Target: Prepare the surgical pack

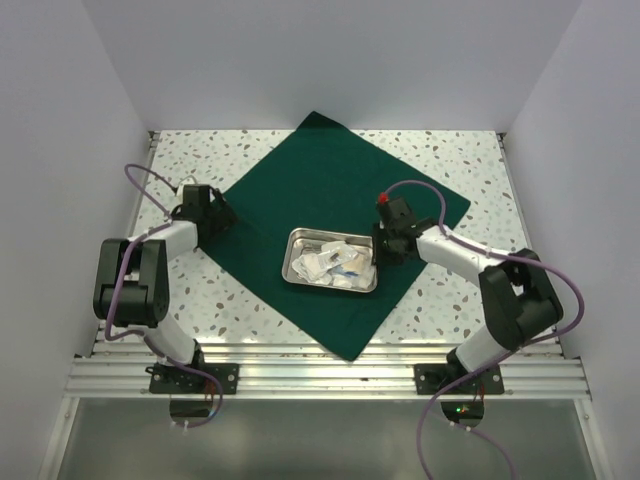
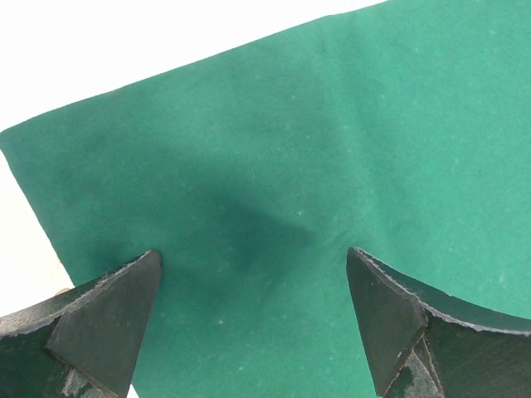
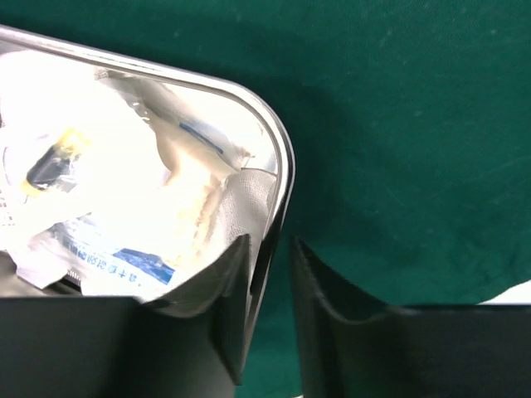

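The surgical pack is a dark green drape (image 1: 330, 185) spread flat like a diamond on the speckled table. On its middle stands a steel tray (image 1: 293, 240) of white gauze packets (image 1: 335, 262). My right gripper (image 1: 384, 252) straddles the tray's right rim (image 3: 278, 141): one finger (image 3: 224, 307) sits inside against the wall, the other (image 3: 332, 332) outside over the drape (image 3: 398, 124). A thin slit still shows beside the rim, so the jaws stand narrowly open. My left gripper (image 1: 222, 215) hovers wide open over the drape's left corner (image 2: 332, 124), holding nothing.
White walls close in the table on three sides. Bare speckled tabletop (image 1: 440, 150) shows around the drape. An aluminium rail (image 1: 320, 365) carrying both arm bases runs along the near edge. Purple cables (image 1: 140, 175) loop off each arm.
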Tool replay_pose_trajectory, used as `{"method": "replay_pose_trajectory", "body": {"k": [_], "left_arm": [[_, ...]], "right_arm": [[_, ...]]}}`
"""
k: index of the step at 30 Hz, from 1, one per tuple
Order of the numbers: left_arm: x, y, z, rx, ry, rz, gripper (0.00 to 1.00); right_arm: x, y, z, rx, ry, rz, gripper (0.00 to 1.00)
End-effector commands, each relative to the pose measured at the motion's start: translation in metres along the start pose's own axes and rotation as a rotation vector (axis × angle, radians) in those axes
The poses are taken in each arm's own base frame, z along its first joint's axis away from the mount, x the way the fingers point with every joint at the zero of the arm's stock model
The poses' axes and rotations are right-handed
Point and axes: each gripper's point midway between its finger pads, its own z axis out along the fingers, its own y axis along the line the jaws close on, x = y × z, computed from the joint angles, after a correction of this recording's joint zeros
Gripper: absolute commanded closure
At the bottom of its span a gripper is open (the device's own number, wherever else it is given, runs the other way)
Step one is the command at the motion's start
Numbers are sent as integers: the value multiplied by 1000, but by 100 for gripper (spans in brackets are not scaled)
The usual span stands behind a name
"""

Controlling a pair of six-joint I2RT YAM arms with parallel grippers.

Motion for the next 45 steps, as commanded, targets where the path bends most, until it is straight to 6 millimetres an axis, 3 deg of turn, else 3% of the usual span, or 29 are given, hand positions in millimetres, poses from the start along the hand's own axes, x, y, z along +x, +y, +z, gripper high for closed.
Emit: {"method": "replay_pose_trajectory", "body": {"k": [1, 7, 20, 23, 24, 27, 28, 30, 33, 36, 39, 42, 43, 45], "left_arm": [[-9, 11, 5, -57, -20, -2, 2], [-11, 10, 4, -53, -28, -1, 2], [-17, 11, 0, -61, -47, 3, 2], [-20, 11, -4, -58, -60, 2, 2], [-24, 10, -8, -52, -74, -4, 2], [-26, 11, -18, -58, -85, -10, 2], [-27, 15, -20, -79, -94, -17, 2], [-27, 21, -29, -91, -107, -27, 1], [-27, 22, -42, -77, -130, -59, 2], [-21, 19, -54, -37, -129, -96, 2], [-6, 22, -62, -41, -90, -148, 1], [3, 28, -71, -55, -73, -193, 0], [4, 31, -72, -63, -78, -203, 0], [8, 33, -76, -55, -80, -224, 3]], "right_arm": [[-6, -3, 7, 21, -27, 9, 74], [-15, 8, 10, -37, -7, -159, 92], [-26, 7, 14, -23, -17, -231, 91], [-30, 8, 18, -19, -17, -226, 87], [-30, 8, 17, -16, -16, -223, 80], [-41, 6, 4, -22, -66, -193, 70], [-50, 3, -7, -30, -101, -169, 60], [-56, 0, -15, -48, -118, -140, 55], [-73, -19, -25, -45, -163, -63, 55], [-91, -56, -25, 7, -185, 79, 55], [-103, -106, -18, 80, -214, 281, 53], [-104, -136, -14, 91, -263, 443, 50], [-104, -160, -16, 131, -287, 531, 45], [-102, -179, -16, 151, -318, 594, 40]]}}
